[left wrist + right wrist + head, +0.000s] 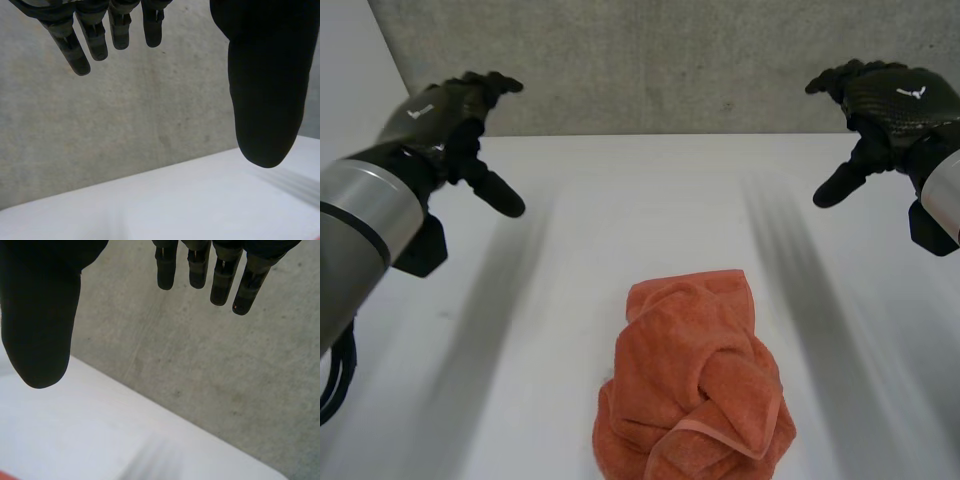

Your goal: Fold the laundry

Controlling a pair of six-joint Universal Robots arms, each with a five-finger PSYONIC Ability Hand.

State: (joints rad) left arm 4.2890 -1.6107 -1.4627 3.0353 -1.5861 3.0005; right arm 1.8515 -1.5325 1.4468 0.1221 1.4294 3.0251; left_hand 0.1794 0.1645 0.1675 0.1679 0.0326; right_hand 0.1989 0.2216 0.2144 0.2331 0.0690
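Currently crumpled orange towel on tabletop, long axis 12-6: 5 o'clock from left hand, 7 o'clock from right hand, right slightly nearer; both hands wide, empty.

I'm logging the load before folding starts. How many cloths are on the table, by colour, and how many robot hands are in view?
Orange towel: 1
Black hands: 2 (left hand, right hand)
Total: 3

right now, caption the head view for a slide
Open left hand and right hand hover over the white table, crumpled orange towel untouched.
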